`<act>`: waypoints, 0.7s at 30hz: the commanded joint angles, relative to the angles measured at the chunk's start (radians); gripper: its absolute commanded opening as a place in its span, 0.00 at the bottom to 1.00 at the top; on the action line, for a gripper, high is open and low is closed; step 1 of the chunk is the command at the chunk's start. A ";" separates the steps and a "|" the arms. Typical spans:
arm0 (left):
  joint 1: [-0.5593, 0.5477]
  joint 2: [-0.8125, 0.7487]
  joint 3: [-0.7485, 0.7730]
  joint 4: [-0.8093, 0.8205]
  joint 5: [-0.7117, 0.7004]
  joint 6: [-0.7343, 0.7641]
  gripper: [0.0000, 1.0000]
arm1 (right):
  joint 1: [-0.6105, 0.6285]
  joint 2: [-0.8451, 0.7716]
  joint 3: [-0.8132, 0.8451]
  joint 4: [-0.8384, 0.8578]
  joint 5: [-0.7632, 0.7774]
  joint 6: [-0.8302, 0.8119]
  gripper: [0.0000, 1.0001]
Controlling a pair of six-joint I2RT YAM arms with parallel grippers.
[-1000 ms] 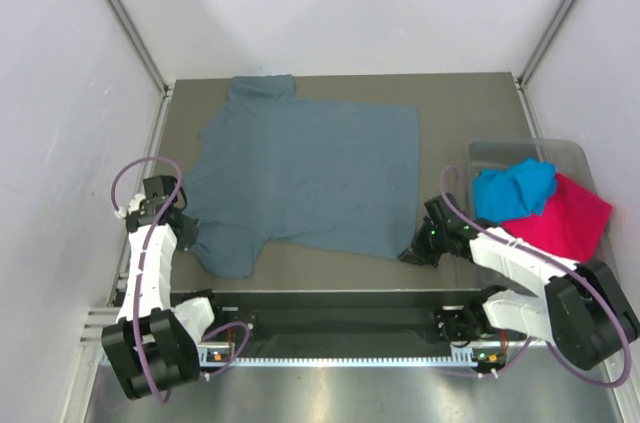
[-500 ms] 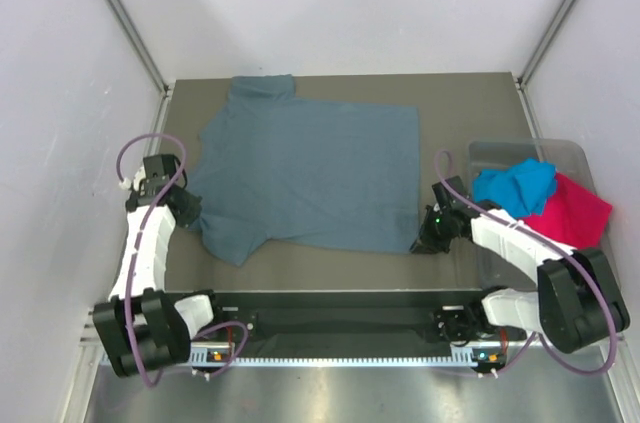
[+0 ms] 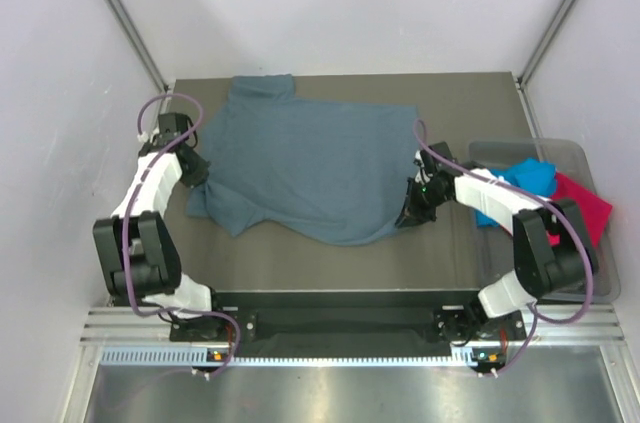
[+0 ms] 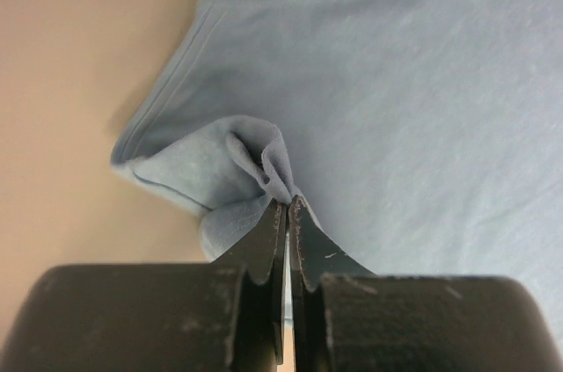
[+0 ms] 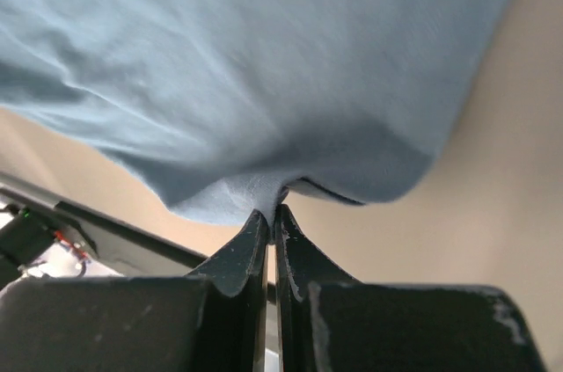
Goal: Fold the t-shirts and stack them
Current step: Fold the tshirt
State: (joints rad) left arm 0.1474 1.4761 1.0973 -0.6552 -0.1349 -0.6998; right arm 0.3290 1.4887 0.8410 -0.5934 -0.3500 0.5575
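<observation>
Slate-blue cloth covers the middle of the table (image 3: 460, 103): the slate-blue t-shirt (image 3: 310, 168) lies mostly flat, its near edge curving inward towards both corners. The left gripper (image 4: 288, 207) has its jaws squeezed together on a puckered fold of sleeve at the shirt's left side. The right gripper (image 5: 271, 214) pinches the hem corner just as tightly, near the clear tub (image 3: 500, 150). In the tub the turquoise t-shirt (image 3: 522, 186) lies against the magenta t-shirt (image 3: 588, 209).
</observation>
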 commanded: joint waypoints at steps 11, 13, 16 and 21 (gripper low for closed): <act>-0.003 0.260 0.318 0.083 -0.011 0.040 0.00 | -0.080 0.162 0.228 -0.106 -0.067 -0.100 0.00; -0.003 0.296 0.354 0.083 0.003 0.039 0.00 | -0.099 0.182 0.256 -0.108 -0.079 -0.119 0.01; -0.003 0.329 0.386 0.080 0.011 0.031 0.00 | -0.117 0.220 0.312 -0.125 -0.093 -0.136 0.01; -0.002 0.378 0.430 0.089 0.020 0.023 0.00 | -0.143 0.288 0.391 -0.147 -0.107 -0.151 0.02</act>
State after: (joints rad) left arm 0.1467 1.8313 1.4647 -0.6167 -0.1162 -0.6773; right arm 0.2058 1.7542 1.1645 -0.7120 -0.4332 0.4385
